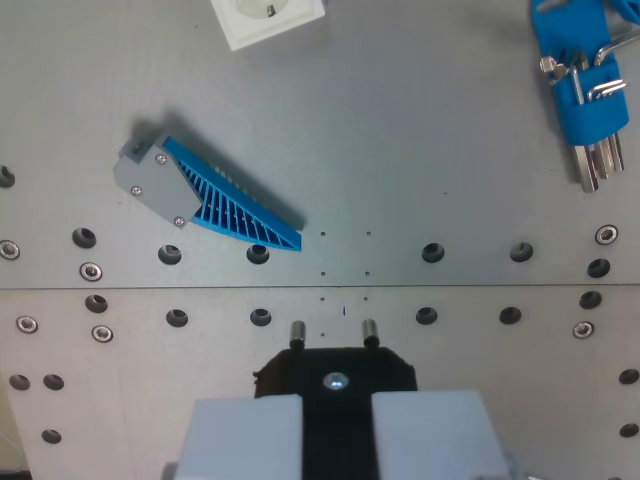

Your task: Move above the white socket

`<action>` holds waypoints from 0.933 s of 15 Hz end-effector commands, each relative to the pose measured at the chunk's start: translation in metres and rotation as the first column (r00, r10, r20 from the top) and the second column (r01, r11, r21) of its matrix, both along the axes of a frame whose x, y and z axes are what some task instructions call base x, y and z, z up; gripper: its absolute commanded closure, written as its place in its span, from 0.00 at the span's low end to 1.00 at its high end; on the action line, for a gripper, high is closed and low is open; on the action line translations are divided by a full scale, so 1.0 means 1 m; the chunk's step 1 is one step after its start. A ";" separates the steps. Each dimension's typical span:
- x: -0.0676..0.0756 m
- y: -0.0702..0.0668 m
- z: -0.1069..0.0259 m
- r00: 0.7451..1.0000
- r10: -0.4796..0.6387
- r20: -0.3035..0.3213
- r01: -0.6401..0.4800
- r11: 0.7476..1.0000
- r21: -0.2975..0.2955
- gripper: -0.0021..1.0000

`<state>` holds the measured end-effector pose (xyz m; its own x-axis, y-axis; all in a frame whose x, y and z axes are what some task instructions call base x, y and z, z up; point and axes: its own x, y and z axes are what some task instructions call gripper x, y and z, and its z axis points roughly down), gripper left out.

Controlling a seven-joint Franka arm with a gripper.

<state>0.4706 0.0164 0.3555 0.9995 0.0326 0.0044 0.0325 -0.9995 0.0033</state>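
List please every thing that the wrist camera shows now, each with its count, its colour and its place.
white socket: one, white, top edge of the picture, a little to the wrist view's left, partly cut off.
finned part: one, blue ribs with a grey end block, lying flat on the plate, centre-left.
hex key set: one, blue holder with metal keys, top corner at the wrist view's right, partly cut off.
metal plate: grey, fills the view, with rows of holes and screws across the lower half and a seam running across.
gripper: one, black body with two light grey jaws, bottom centre; the jaws stand apart, nothing between them.
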 end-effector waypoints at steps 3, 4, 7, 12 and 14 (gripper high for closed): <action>0.000 0.000 0.000 1.000 0.000 0.001 0.000 1.000 0.000 1.00; 0.000 0.000 0.000 1.000 0.001 0.002 -0.001 1.000 0.000 1.00; 0.000 0.000 -0.001 1.000 0.006 0.002 -0.006 1.000 0.001 1.00; 0.002 0.001 -0.006 1.000 0.025 0.008 -0.025 1.000 0.003 1.00; 0.003 0.001 -0.009 0.999 0.036 0.014 -0.036 0.999 0.004 1.00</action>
